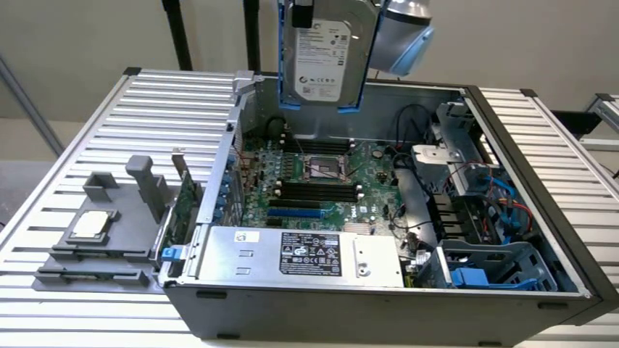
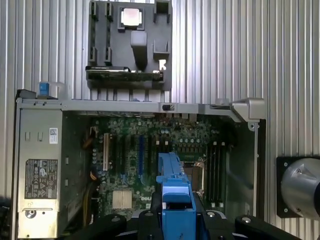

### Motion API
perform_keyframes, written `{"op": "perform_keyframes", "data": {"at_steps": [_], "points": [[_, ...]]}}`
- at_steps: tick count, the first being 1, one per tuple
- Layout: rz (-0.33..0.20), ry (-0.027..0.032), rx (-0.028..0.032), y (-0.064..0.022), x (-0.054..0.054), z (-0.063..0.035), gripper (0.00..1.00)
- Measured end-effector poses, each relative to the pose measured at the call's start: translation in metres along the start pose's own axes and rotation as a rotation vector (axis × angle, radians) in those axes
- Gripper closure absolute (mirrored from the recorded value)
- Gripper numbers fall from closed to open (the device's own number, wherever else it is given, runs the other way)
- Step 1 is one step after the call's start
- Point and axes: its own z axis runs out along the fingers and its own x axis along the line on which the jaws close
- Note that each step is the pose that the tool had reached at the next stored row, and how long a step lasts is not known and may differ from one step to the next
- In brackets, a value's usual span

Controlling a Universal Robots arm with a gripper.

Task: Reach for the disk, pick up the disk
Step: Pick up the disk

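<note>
The disk (image 1: 324, 54), a silver-grey hard drive with a white label and blue carrier rails, hangs upright in the air above the far side of the open computer case (image 1: 541, 283). My gripper (image 1: 324, 6) holds it from above, at the exterior view's upper edge. In the wrist view the disk's blue rail (image 2: 172, 185) runs edge-on between the black fingers of my gripper (image 2: 177, 217), which is shut on it. The motherboard (image 2: 150, 150) lies well below the disk.
Inside the case sit the motherboard (image 1: 320, 181), a silver power supply box (image 1: 300, 254) with a black label, and cables and a blue bay (image 1: 483, 268). A grey fixture (image 1: 92, 239) holding a small square chip (image 1: 90, 223) rests on the slatted table (image 1: 58, 312).
</note>
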Motion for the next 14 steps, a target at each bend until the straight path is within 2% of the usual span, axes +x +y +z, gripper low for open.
{"op": "perform_keyframes", "data": {"at_steps": [6,14], "points": [[0.0,-0.0008,0.0,-0.0254,0.008,-0.0001,0.67],[0.0,-0.0009,0.0001,-0.0508,0.024,-0.0009,0.67]]}}
